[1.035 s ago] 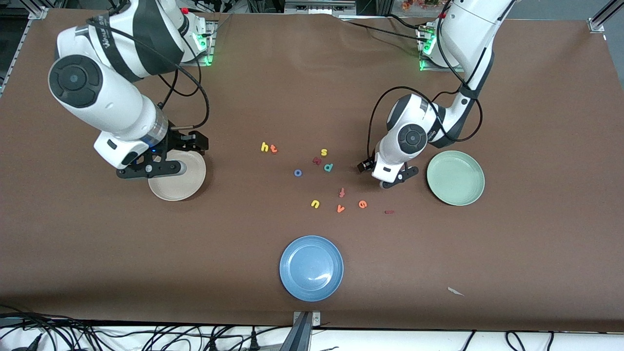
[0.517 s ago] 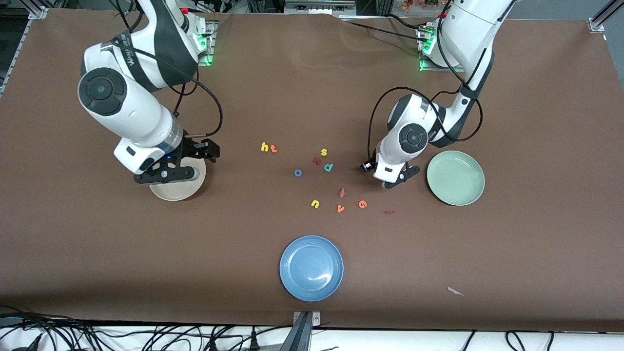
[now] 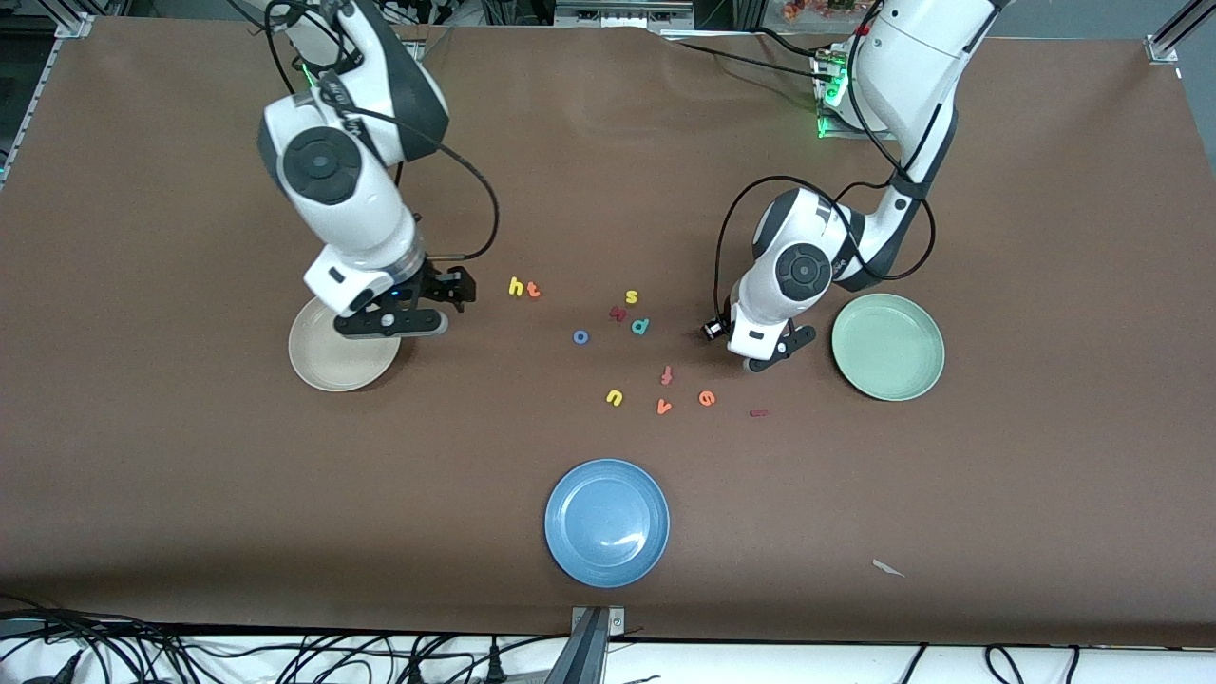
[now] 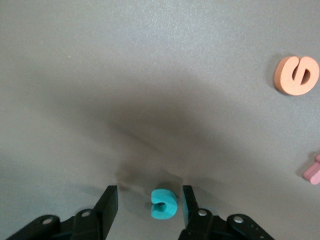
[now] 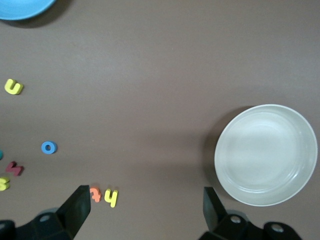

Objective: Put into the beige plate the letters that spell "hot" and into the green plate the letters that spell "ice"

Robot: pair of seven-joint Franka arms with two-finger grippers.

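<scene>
My left gripper (image 3: 774,350) is low at the table beside the green plate (image 3: 902,366). Its jaws stand open round the teal c (image 4: 164,204): the c lies against one finger, with a gap to the other. The orange e (image 3: 706,398) and the dark red i (image 3: 758,412) lie nearer the camera. My right gripper (image 3: 394,328) hangs open and empty over the rim of the beige plate (image 3: 328,366). The yellow h (image 3: 516,286) and orange t (image 3: 533,291) lie side by side beyond it, toward the table's middle. The blue o (image 3: 579,336) lies alone a little nearer the camera.
A blue plate (image 3: 606,522) sits near the table's front edge. Other letters are scattered mid-table: yellow s (image 3: 631,297), teal d (image 3: 640,326), red-orange f (image 3: 666,375), yellow u (image 3: 614,397), orange v (image 3: 663,407). A paper scrap (image 3: 888,568) lies toward the left arm's end.
My right arm has come down and moved a little toward the table's middle, its gripper still open. My left gripper's jaws have narrowed round the teal c.
</scene>
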